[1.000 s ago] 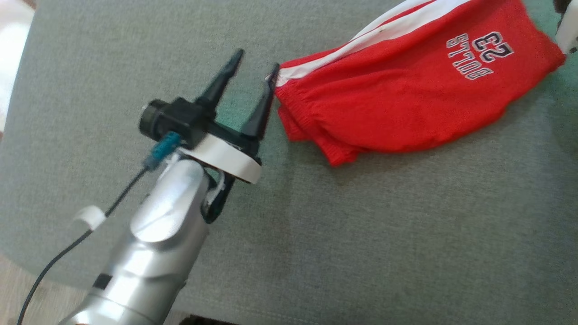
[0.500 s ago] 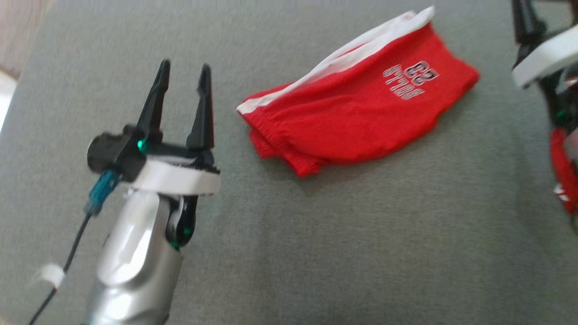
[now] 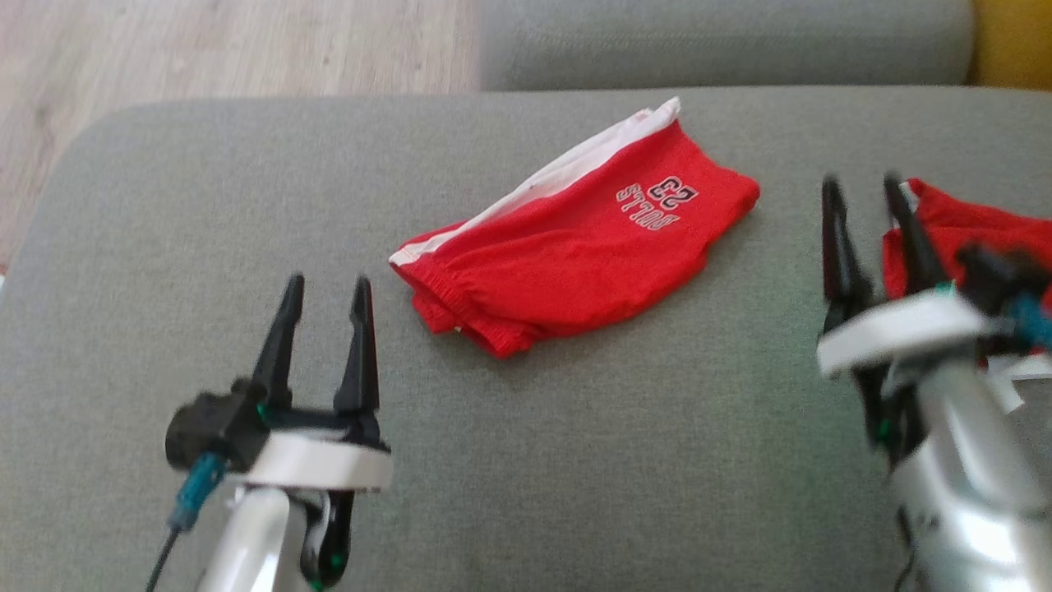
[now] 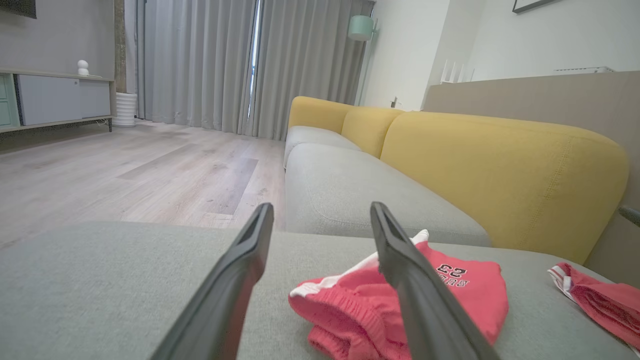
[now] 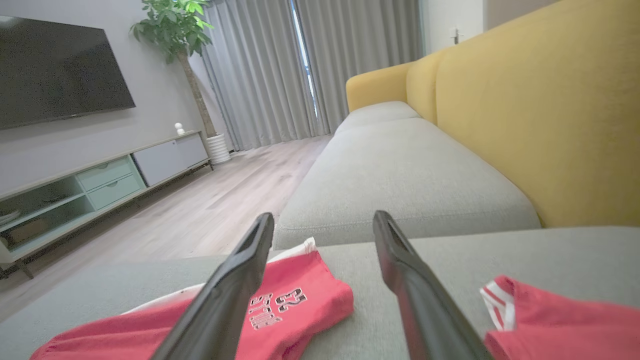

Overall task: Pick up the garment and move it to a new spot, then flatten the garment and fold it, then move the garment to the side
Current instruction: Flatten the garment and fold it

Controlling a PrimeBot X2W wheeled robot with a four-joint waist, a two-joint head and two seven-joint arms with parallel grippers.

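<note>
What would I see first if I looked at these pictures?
The folded red shorts with a white side stripe jump out, lying in the middle of the grey sofa cushion. The left gripper and right gripper hang open on either side of them, holding nothing, and the bright yellow sofa back stands behind.

a broad grey seat cushion (image 3: 575,460) of a sofa carries everything here. near its middle lie folded red shorts (image 3: 567,255), set slantwise on the fabric. a white side stripe (image 3: 567,168) runs along their far edge, the gathered waistband points toward the robot's left, and the lettering "bulls 23" (image 3: 657,204) sits near the right end. well apart from them, at the cushion's right, lies a second red garment (image 3: 962,234) with a white-striped edge, crumpled and partly hidden. beyond the far seam sits a neighbouring cushion (image 3: 723,41). light wood floor (image 3: 205,57) shows past the rounded left corner.
</note>
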